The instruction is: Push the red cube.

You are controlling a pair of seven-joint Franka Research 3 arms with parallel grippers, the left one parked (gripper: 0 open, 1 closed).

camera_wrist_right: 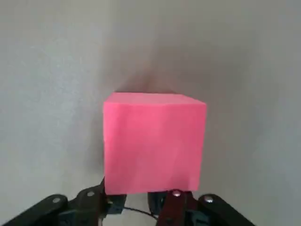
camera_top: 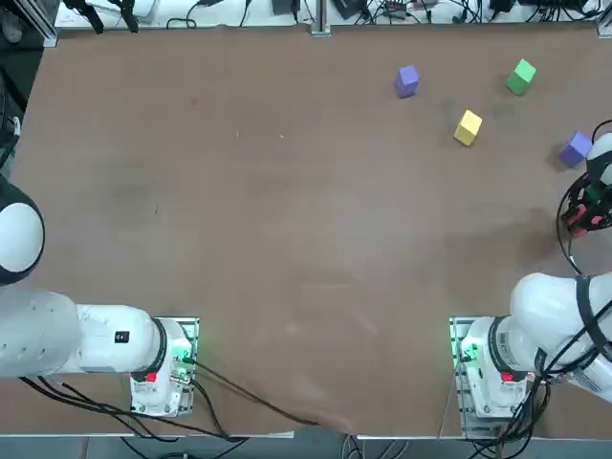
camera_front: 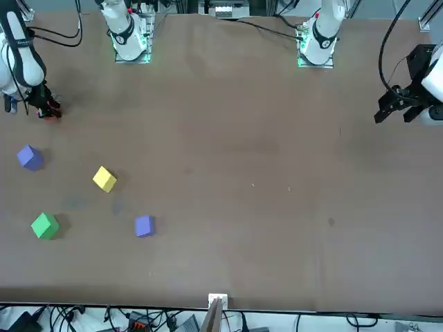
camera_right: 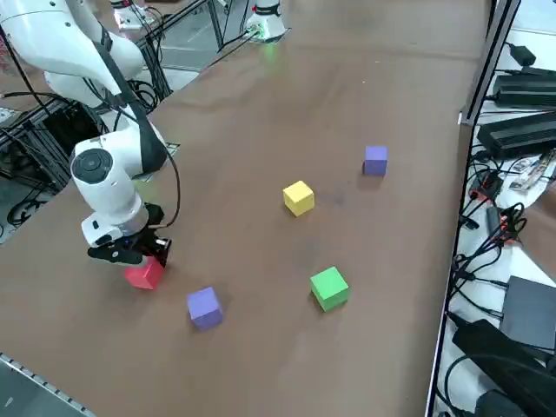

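The red cube [camera_right: 143,274] lies on the brown table near its right edge; the top view shows only a sliver of the red cube [camera_top: 576,222] beneath the arm. My right gripper [camera_right: 137,254] is low over the table, right against the cube's side that faces the robot's base. In the right wrist view the red cube [camera_wrist_right: 154,141] fills the middle, just ahead of the right gripper [camera_wrist_right: 134,205], whose fingers are shut together with nothing between them. From the front view, the red cube [camera_front: 49,113] peeks out beside the right gripper [camera_front: 41,107].
A purple cube [camera_top: 575,148] sits just beyond the red one, close to the table's right edge. Farther off are a yellow cube [camera_top: 468,126], a green cube [camera_top: 521,76] and a second purple cube [camera_top: 407,80]. Cables hang off the right side.
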